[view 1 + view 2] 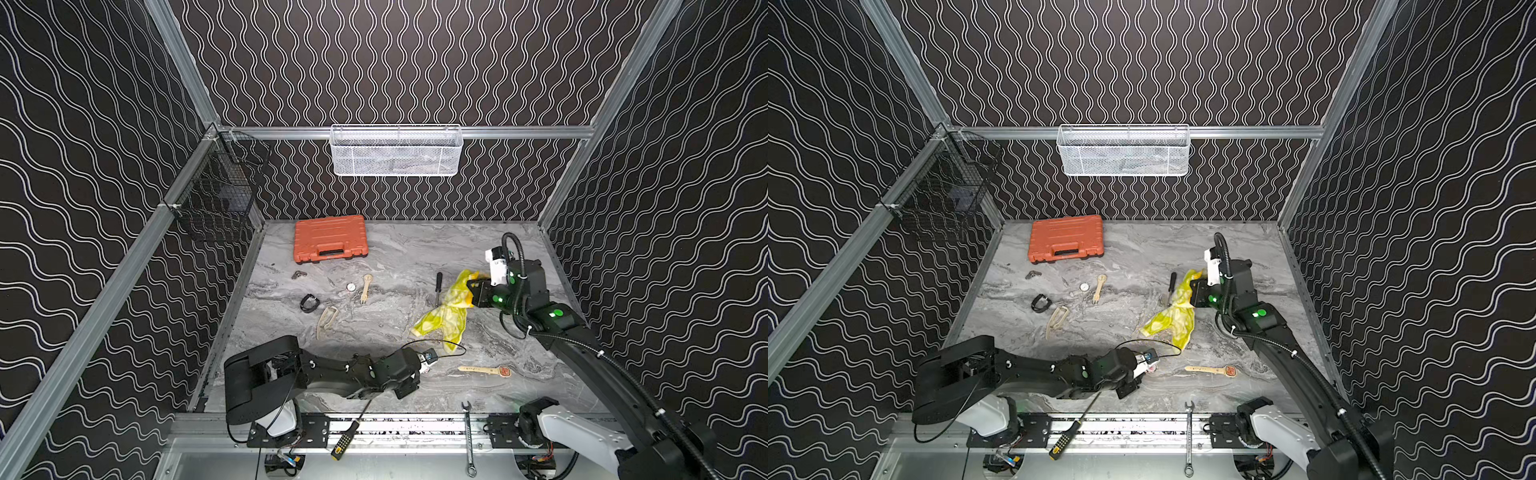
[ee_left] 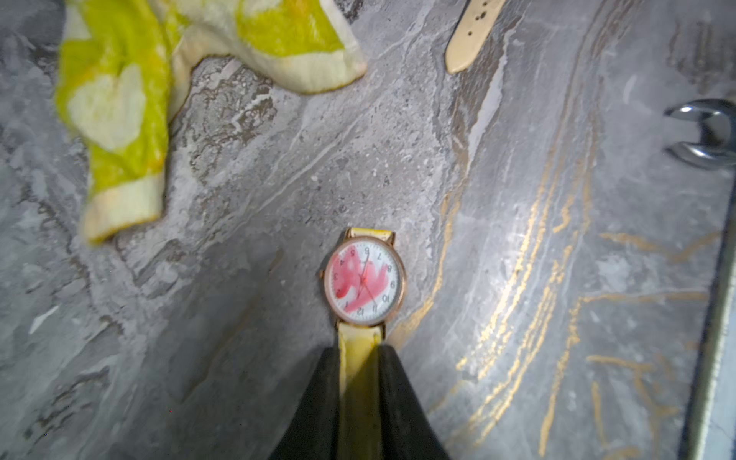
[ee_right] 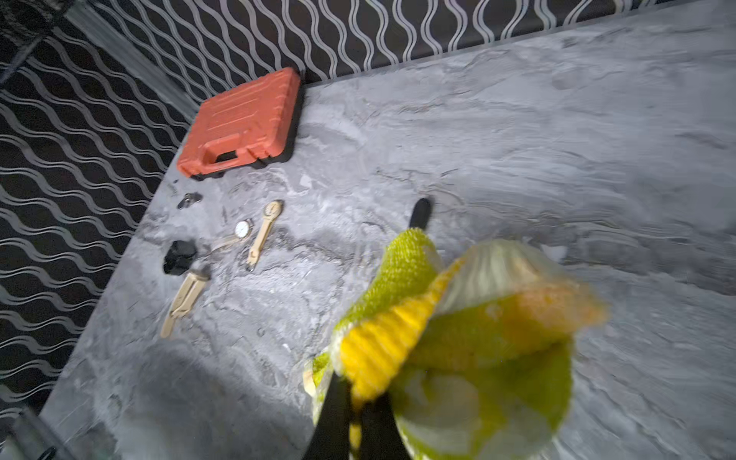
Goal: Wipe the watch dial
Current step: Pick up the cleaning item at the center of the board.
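Pickup step, wiping not started. On the surface (image 1: 374, 249), the far right side, your right end effector (image 3: 354, 398) is clamped shut on the yellow cloth (image 1: 446, 309), whose lower end seems to trail on the surface. Your left end effector (image 2: 360, 350) pinches the watch (image 2: 364, 278) by its strap, near the front edge. The dial is smeared red. Next, I'd bring the cloth across onto the dial and rub lightly.

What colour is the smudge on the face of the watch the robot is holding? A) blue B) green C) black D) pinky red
D: in the left wrist view the watch dial is white with a pinky-red smear across it, and its yellow strap is clamped in the left pincer.
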`<state>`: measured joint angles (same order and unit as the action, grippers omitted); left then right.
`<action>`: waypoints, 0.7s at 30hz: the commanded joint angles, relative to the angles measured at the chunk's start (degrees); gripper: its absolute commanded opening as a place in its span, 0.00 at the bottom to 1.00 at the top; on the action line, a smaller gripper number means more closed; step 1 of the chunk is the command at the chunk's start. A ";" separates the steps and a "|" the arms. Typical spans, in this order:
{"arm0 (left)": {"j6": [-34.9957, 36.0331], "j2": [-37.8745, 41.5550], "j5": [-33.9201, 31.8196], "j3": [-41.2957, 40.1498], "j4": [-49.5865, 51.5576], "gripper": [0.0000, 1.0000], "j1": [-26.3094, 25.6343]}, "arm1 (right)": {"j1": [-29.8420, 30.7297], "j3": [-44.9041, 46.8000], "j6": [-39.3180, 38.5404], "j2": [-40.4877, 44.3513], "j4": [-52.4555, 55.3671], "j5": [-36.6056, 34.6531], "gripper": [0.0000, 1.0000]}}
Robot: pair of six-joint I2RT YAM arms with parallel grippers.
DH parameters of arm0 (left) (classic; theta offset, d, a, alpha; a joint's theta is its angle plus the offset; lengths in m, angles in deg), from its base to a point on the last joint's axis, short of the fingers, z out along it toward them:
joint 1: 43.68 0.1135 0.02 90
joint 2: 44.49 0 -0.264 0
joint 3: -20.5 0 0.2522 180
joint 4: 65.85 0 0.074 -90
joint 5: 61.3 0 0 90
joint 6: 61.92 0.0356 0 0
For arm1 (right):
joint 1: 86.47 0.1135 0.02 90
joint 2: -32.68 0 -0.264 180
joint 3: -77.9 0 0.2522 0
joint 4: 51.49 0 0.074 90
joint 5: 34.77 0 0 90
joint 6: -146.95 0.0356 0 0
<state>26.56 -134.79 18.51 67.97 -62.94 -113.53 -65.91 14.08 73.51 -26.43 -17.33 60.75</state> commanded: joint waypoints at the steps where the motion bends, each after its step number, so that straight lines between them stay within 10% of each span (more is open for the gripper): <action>1: -0.04 0.76 -5.64 -0.62 4.80 0.18 0.80 | 0.06 -0.90 -2.68 0.69 4.08 -5.74 0.00; 12: -0.39 0.98 3.22 -3.07 -0.47 0.22 6.39 | 14.38 4.49 -4.67 -12.03 -0.36 7.17 0.00; 21: -3.88 0.95 6.16 -6.33 -3.70 0.23 8.61 | 15.70 12.69 -1.49 -18.61 -13.41 33.75 0.00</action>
<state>23.72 -132.83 22.11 62.38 -70.19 -105.48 -50.44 26.34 71.10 -43.67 -23.93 82.65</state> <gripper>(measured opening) 0.227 0.064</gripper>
